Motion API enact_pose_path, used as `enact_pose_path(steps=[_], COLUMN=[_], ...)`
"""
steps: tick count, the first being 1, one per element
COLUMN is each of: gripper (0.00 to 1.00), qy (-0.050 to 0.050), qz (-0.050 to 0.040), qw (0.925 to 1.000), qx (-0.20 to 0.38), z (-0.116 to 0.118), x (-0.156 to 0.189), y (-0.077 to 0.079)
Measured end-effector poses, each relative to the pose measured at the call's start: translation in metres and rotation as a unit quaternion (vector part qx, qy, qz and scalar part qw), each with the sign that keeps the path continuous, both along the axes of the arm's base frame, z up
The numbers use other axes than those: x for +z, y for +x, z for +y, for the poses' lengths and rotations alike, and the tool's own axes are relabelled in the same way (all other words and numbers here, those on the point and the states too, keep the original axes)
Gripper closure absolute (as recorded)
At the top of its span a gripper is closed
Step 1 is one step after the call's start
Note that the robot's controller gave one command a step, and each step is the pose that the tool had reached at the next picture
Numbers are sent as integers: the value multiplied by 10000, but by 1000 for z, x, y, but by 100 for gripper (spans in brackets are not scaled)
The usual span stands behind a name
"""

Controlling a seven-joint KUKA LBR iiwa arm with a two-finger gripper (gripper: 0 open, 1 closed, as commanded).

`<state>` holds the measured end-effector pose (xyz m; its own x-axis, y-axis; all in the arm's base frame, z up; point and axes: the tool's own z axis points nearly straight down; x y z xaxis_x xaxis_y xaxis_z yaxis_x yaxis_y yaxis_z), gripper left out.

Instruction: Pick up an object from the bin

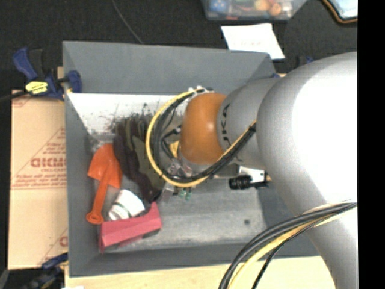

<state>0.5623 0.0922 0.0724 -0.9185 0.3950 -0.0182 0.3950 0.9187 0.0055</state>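
1. Grey metal forms the bin (210, 221); its floor is flat and dull, and its pale far wall carries dark specks.
2. A pink block (130, 226), oblong and soft-looking, lies tilted near the bin's front left corner. I use it as the landmark.
3. A white rounded thing (125, 206), shaped like a bulb, touches the upper edge of the block.
4. An orange scoop (102, 176) of smooth plastic lies up and left of the block, and its handle runs down to the block's left end.
5. A dark cloth (135, 152), black and olive, wrinkled like a glove, lies above the block and reaches the far wall.
6. Up and right of the block hangs the arm's orange cover (201, 128), glossy and rounded, with yellow cables (153, 143) looped around it.
7. The cover hides most of the pincer (179, 186), which is low at the right edge of the dark cloth. Whether it is wide or narrow I cannot tell.
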Motion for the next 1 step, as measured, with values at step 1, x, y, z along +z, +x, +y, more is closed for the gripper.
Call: enact_pose_path(steps=[1], gripper=[100], qy=[-5], qz=[38], qw=[10000], qx=[12], z=[-1], x=[18], y=[-2])
